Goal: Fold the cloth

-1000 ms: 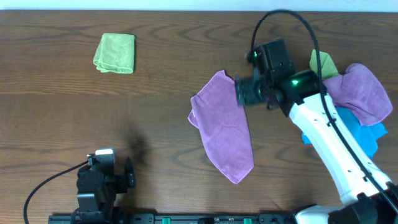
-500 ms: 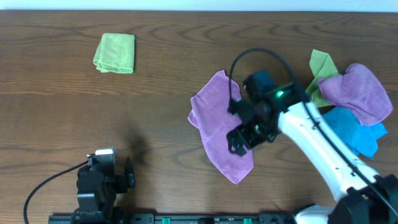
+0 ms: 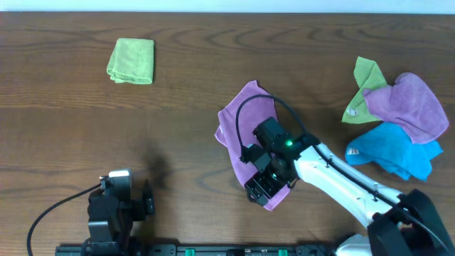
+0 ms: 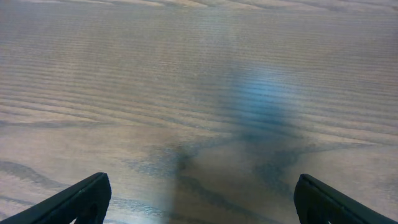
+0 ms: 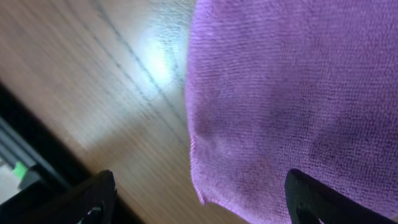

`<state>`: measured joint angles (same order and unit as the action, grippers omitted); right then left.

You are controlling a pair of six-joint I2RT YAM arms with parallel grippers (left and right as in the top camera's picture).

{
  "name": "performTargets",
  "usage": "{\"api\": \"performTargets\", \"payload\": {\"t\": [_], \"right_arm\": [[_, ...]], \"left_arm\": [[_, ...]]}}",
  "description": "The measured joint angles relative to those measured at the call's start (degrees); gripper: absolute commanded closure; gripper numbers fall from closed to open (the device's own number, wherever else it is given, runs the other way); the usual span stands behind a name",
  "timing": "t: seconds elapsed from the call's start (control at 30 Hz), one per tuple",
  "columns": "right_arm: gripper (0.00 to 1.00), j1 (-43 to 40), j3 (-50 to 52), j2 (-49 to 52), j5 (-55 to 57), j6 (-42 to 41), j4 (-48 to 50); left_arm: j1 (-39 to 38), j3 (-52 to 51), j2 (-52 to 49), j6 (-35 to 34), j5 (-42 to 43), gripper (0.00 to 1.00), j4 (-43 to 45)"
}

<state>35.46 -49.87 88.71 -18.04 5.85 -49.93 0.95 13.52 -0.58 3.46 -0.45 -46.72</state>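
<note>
The lilac-purple cloth (image 3: 245,126) lies spread on the table at centre, long axis running from upper middle to lower right. My right gripper (image 3: 257,188) hovers over its near corner, jaws open and empty. In the right wrist view the cloth's near corner (image 5: 292,106) fills the right side between my open right fingertips (image 5: 93,199), with bare wood to the left. My left gripper (image 3: 117,203) rests at the near left edge, open and empty; its wrist view shows only bare wood between its spread fingertips (image 4: 84,199).
A folded lime-green cloth (image 3: 131,60) lies at the far left. At the right lies a pile: a green cloth (image 3: 361,89), another purple cloth (image 3: 405,107) and a bright blue cloth (image 3: 391,151). The table's near edge is well below my right gripper.
My right arm has swung from the cloth's far right edge down and leftward to over its near corner. The cloth and the left arm have not moved.
</note>
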Motion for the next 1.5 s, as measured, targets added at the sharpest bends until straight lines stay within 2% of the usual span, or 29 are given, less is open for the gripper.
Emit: {"api": "performTargets", "payload": {"t": [0.4,0.7,0.77,0.83,0.93,1.2,1.5], "right_arm": [[0.21,0.0,1.7,0.2,3.9,-1.9,4.0],[0.25,0.1,1.7,5.0,4.6,-1.9,4.2],[0.35,0.5,1.7,5.4,5.2,-2.2,4.2],[0.53,1.1,1.5,5.9,6.1,-2.2,4.4],[0.99,2.2,1.3,6.6,6.5,-2.8,5.0],[0.99,6.7,-0.7,8.3,4.7,-5.4,5.5],[0.99,9.9,-14.8,8.4,3.0,-6.5,5.9]], "left_arm": [[0.0,0.0,0.0,0.0,0.0,0.05,0.0],[0.0,0.0,0.0,0.0,0.0,0.05,0.0],[0.0,0.0,0.0,0.0,0.0,0.05,0.0],[0.0,0.0,0.0,0.0,0.0,0.05,0.0],[0.0,0.0,0.0,0.0,0.0,0.05,0.0],[0.0,0.0,0.0,0.0,0.0,0.05,0.0],[0.0,0.0,0.0,0.0,0.0,0.05,0.0]]}}
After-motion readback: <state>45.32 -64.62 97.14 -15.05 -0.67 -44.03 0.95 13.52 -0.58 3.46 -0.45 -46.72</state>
